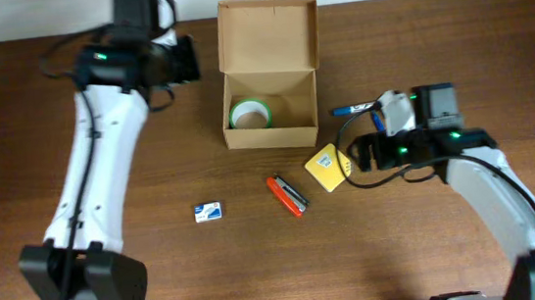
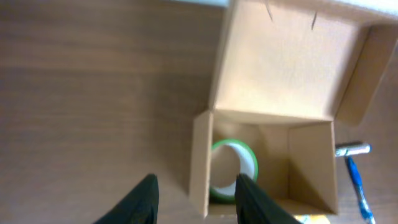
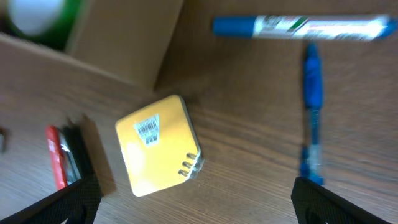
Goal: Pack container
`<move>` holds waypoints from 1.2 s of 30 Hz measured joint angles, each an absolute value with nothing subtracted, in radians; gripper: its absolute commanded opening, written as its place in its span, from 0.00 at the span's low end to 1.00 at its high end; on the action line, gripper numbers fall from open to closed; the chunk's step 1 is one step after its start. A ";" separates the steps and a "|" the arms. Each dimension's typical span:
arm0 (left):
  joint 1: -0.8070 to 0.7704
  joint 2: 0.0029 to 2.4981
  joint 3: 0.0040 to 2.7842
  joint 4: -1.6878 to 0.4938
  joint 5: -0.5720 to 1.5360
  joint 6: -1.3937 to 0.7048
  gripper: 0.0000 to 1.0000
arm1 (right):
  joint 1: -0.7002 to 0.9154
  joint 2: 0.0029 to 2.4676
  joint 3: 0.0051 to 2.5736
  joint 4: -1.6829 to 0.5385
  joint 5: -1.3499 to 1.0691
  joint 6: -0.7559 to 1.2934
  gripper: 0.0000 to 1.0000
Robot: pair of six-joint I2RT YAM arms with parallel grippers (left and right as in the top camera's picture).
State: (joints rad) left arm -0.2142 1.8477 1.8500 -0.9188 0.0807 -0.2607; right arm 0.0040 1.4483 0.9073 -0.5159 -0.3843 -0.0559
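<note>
The container (image 1: 270, 71) is a tan cardboard box standing at the back of the table, its flap lid open and leaning away. A green tape roll (image 1: 250, 114) lies in its left half. My left gripper (image 1: 186, 59) hovers left of the box, jaws partly open and empty. In the left wrist view the box wall (image 2: 200, 162) and the tape roll (image 2: 233, 169) show past the gripper (image 2: 196, 200). My right gripper (image 1: 356, 154) is wide open just right of a yellow notepad (image 1: 326, 169). In the right wrist view the yellow notepad (image 3: 158, 146) lies ahead of the gripper (image 3: 199, 208), untouched.
A red and black tool (image 1: 289, 195) lies left of the notepad. A small white and blue item (image 1: 208, 211) sits further left. A blue marker (image 3: 298, 27) and a blue pen (image 3: 311, 112) lie right of the box.
</note>
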 measured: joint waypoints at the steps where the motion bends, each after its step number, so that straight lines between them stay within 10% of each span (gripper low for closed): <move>1: -0.228 1.848 1.805 -0.876 0.081 -0.260 0.39 | -0.009 1.427 0.907 -0.517 -0.395 -0.054 0.99; 18: -0.334 1.923 1.502 -0.625 -0.001 -0.260 0.38 | -0.028 1.258 0.907 -0.561 -0.447 -0.050 0.99; 29: -0.334 1.979 1.502 -0.624 -0.016 -0.252 0.02 | -0.028 1.258 0.907 -0.583 -0.447 -0.049 0.99; 36: -0.335 1.980 1.502 -0.625 -0.047 -0.248 0.02 | -0.028 1.258 0.907 -0.587 -0.447 -0.049 0.99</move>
State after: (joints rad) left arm -0.3347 1.9797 1.5021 -0.6247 -0.0471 -0.2478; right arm -0.0277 1.2575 0.9073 -0.5873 -0.4473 -0.0486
